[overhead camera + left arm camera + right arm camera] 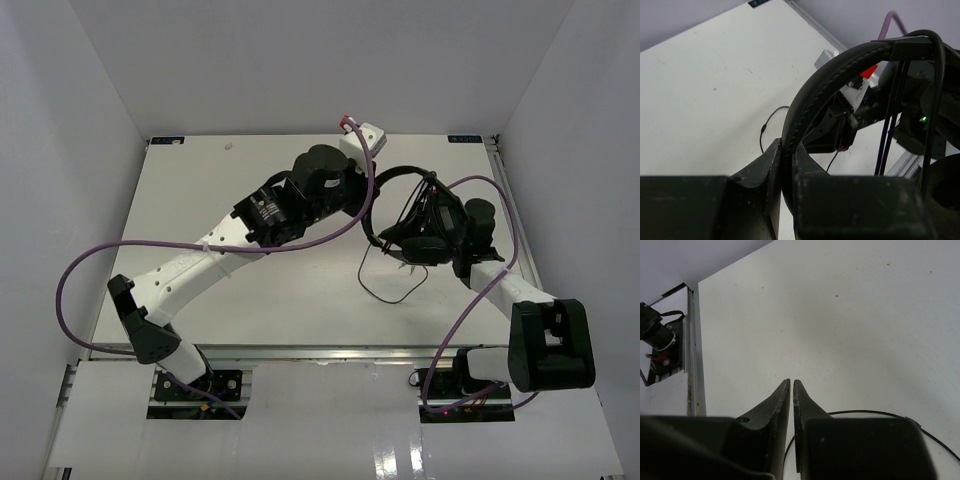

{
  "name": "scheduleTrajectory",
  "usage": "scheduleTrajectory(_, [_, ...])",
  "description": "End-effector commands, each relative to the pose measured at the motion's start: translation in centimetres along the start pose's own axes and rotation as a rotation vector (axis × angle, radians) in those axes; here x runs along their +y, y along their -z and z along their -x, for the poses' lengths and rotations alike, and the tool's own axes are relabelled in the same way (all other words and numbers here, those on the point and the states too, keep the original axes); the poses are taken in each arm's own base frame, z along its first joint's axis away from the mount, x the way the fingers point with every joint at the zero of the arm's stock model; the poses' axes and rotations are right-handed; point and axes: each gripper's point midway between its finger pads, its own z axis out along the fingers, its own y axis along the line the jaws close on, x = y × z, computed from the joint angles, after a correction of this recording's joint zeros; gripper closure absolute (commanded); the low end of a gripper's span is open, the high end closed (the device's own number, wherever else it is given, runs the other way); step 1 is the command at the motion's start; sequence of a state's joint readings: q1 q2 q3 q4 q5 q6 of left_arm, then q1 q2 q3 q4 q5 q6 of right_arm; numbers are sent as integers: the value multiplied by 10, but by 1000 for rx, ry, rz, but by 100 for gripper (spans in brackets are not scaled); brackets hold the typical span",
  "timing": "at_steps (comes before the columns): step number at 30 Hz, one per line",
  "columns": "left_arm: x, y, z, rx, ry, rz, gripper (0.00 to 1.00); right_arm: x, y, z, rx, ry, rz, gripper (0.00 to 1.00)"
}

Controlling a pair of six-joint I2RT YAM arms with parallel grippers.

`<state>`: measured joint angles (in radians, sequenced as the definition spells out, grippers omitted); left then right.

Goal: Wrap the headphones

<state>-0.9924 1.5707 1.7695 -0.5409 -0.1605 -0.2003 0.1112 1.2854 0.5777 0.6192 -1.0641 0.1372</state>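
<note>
The black headphones (400, 173) hang above the right half of the table, between my two arms. My left gripper (378, 192) is shut on the padded headband (810, 95), which arcs up out of the jaws (787, 150) in the left wrist view. The earcups (425, 245) sit close against my right arm's wrist. The thin black cable (385, 295) droops in a loop onto the table and climbs to my right gripper (408, 256). In the right wrist view those jaws (791, 382) stand a hairline apart, and the cable (875, 413) runs in from the right between them.
Thick purple robot cables (100, 260) loop off both arms, one crossing beside the headband (372, 175). White walls enclose the table (200, 190) on three sides. A metal rail (695, 340) marks the table's edge in the right wrist view.
</note>
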Motion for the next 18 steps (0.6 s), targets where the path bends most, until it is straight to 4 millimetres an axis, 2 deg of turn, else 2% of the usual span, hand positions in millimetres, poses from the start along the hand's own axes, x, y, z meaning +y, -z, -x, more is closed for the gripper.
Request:
scheduleTrajectory(1, [0, 21, 71, -208, 80, 36, 100, 5, -4, 15, -55, -21, 62, 87])
scheduleTrajectory(4, [9, 28, 90, -283, 118, 85, 100, 6, -4, 10, -61, -41, 79, 87])
scheduleTrajectory(9, [37, 45, 119, -425, 200, 234, 100, 9, -4, -1, -50, -61, 91, 87])
scheduleTrajectory(18, [85, 81, 151, -651, 355, 478, 100, 22, -10, -11, -21, -56, 132, 89])
